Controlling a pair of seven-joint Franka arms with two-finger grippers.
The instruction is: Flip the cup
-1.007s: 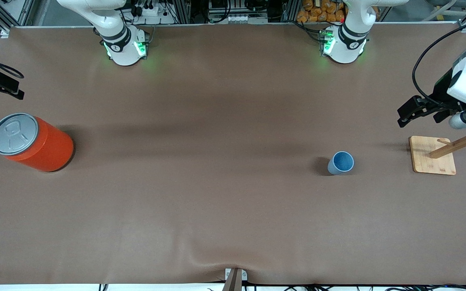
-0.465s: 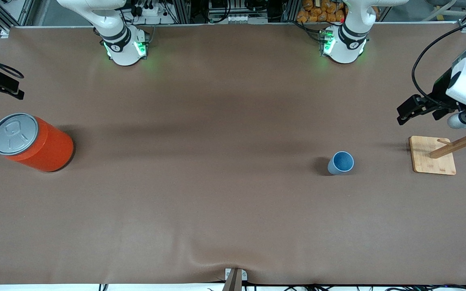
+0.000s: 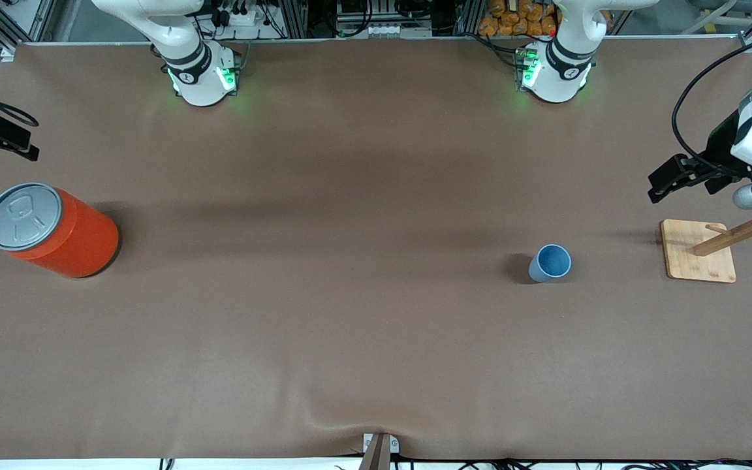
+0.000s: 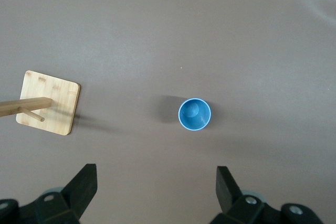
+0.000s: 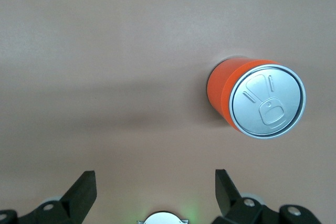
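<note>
While the small blue plastic cup (image 3: 551, 262) is standing upright on the brown cloth-covered desk (image 3: 363, 339) with its mouth facing up, toward the left arm's end and near the square bamboo base of a wooden peg rack (image 3: 698, 250), both arms are hanging high and gripping nothing. The left gripper (image 4: 155, 190) is hovering with its jaws spread wide, over the desk close to the rack; the right gripper (image 5: 154, 192), also with jaws released, is waiting above the big orange cylindrical can with a grey metal pull-tab lid (image 3: 49, 230) at the right arm's end. An open-end-up cup fits either a flip already made or one yet to come, so the stage cannot be settled. Any grasp on it would go best by straddling the thin rim or the tapered wall squarely, since the smooth, light shell is likely to slip or tip under an off-centre squeeze. The cloth is looking matte and slightly wrinkled near the front edge; the rack's pegs are slender, round and pale.
</note>
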